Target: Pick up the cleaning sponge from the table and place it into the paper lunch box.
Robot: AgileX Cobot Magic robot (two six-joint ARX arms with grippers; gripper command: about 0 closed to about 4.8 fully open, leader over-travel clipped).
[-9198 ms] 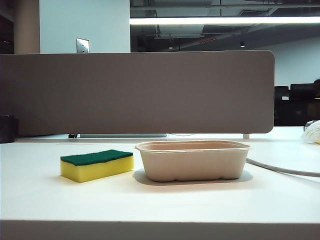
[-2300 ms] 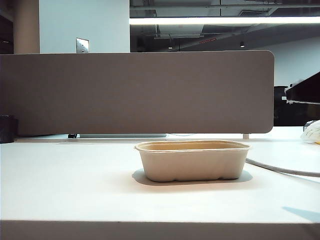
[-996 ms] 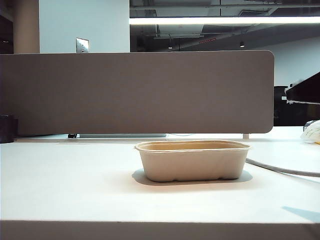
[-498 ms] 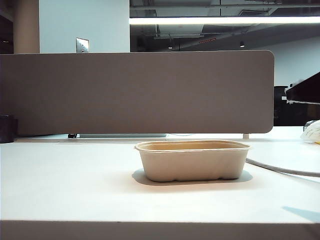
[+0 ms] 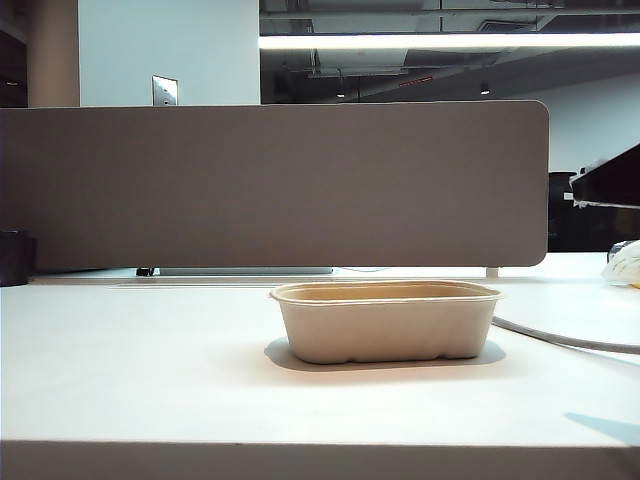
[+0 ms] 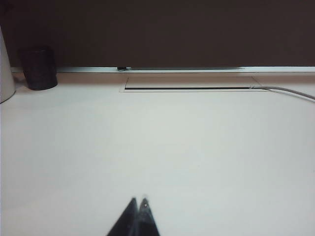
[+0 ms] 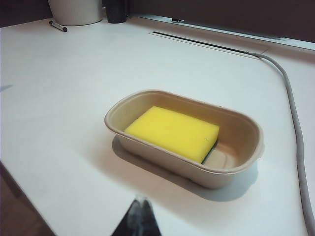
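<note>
The table (image 5: 150, 370) carries the paper lunch box (image 7: 236, 169) with the cleaning sponge (image 7: 172, 132) flat inside, yellow face up; left gripper (image 6: 138, 204) and right gripper (image 7: 140, 202), both closed and empty, hang clear, so only a stray sweep could tip the box.

A long ceiling strip light (image 5: 450, 41) at twelve o'clock brightens the flat white tabletop (image 5: 150, 370). The beige moulded paper-pulp lunch box (image 5: 385, 320) casts a soft shadow; both wrist views are slightly hazy.
</note>
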